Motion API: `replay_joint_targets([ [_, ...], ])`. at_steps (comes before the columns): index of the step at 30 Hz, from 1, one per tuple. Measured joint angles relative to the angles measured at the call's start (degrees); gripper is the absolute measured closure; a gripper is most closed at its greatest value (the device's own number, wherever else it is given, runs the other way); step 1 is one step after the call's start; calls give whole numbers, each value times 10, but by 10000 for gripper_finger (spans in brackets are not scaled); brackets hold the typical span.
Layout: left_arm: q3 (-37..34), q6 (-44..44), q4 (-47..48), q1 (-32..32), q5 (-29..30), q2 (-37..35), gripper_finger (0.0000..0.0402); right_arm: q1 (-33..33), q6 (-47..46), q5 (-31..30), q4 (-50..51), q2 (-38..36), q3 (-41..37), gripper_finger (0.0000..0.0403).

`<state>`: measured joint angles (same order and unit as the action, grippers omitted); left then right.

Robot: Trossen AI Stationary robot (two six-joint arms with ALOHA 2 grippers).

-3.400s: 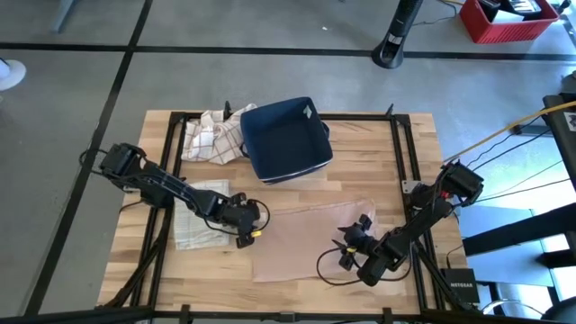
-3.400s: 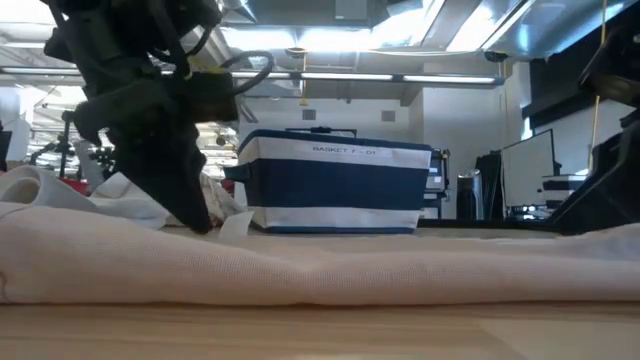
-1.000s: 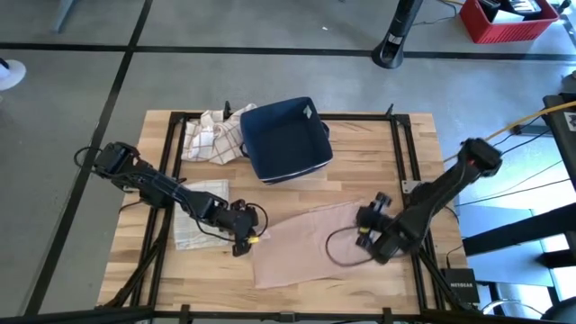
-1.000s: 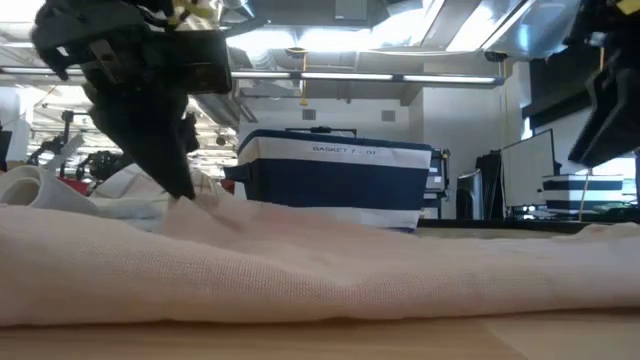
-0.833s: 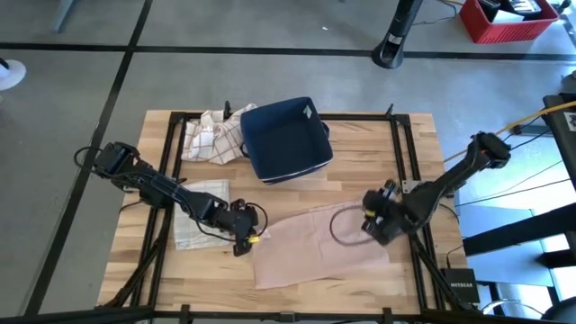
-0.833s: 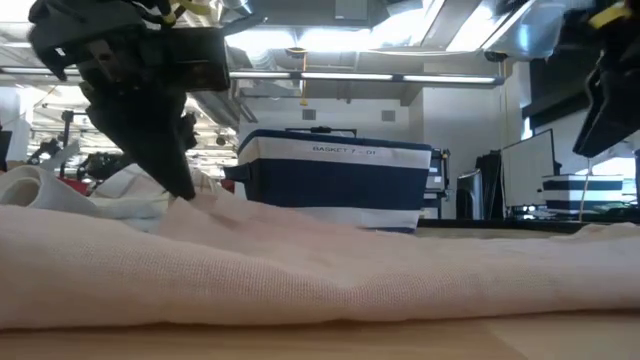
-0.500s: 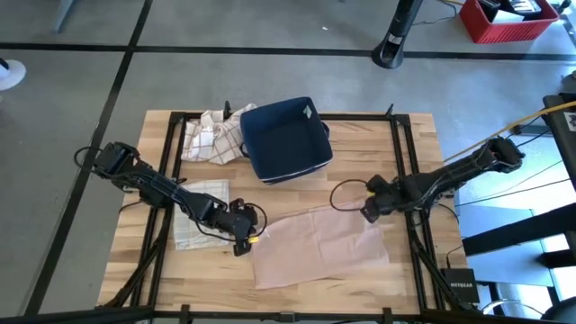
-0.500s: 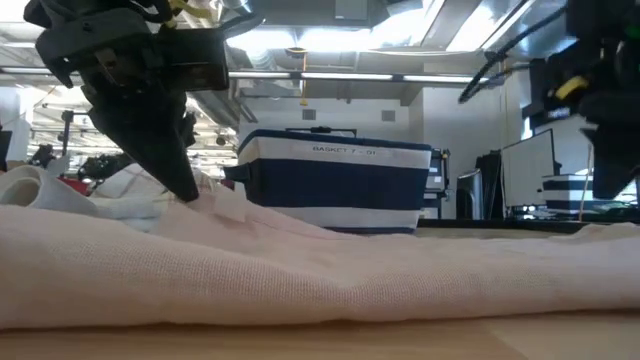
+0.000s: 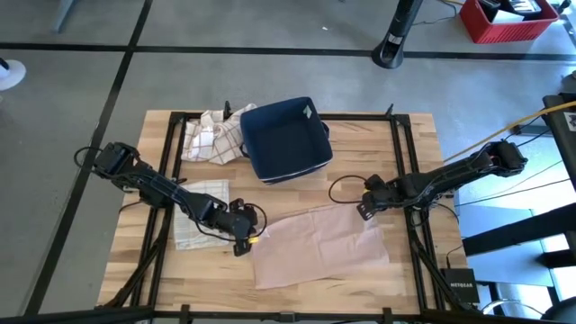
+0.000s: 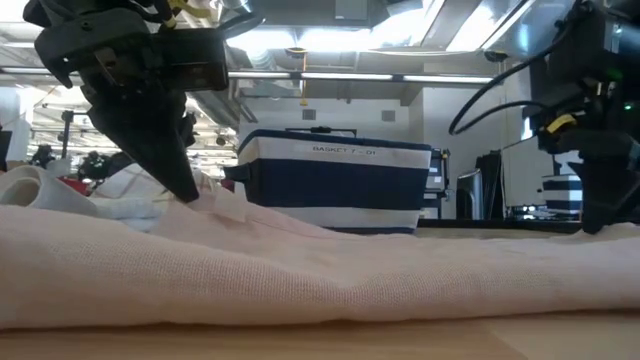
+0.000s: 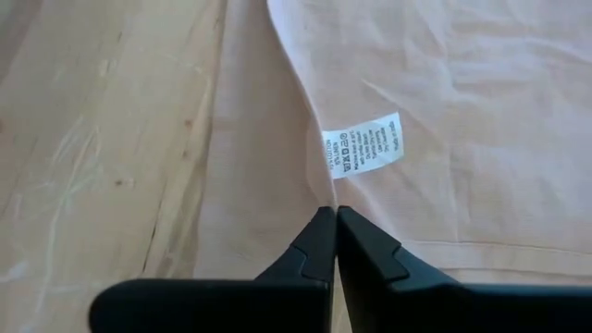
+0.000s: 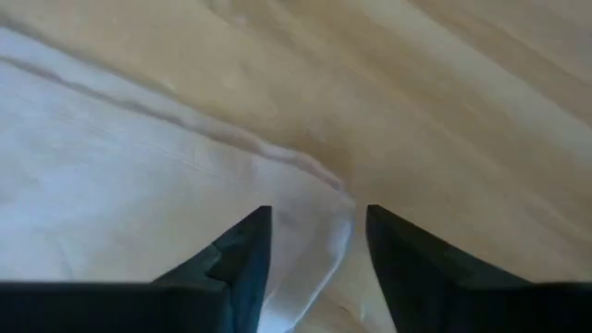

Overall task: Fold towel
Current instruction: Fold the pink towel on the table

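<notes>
Lying flat on the wooden surface (image 9: 360,144), a pale pink towel (image 9: 315,245) stretches across the near half, its long axis running from the left arm's side toward the right arm's side, with a slight tilt so that the right end sits farther from the front edge.

The left end effector (image 9: 241,241) sits at the towel's left edge, fingers pressed together and pinching the hem right beside a small white care label (image 11: 363,145). In the left wrist view the cloth runs away from the closed tips, folded along a soft crease.

The right end effector (image 9: 367,209) is lowered onto the towel's far right corner. In the right wrist view its two dark fingers (image 12: 242,254) stand spread, one on each side of the corner (image 12: 328,199), which lies directly between and just ahead of them. Bare wood lies beyond that corner. The fingers look set to close on it, though no grip shows yet.

So each arm has the towel end nearest to it: left at the left hem, right at the far right corner. The coming fold likely turns on that corner staying between the spread fingers.

Behind the towel stand a navy fabric basket (image 9: 286,139) and a checked cloth (image 9: 211,137), well apart from both end effectors.
</notes>
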<state>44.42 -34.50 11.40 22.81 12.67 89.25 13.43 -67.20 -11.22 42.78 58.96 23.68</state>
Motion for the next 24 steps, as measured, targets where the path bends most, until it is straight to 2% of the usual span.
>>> replay_joint_targets([
  [12,0,0,0,0,0,0,397,0,36,-14,1,0,0,388],
  [24,0,-26,3,9,0,-4,400,1,91,-25,47,0,85,395],
])
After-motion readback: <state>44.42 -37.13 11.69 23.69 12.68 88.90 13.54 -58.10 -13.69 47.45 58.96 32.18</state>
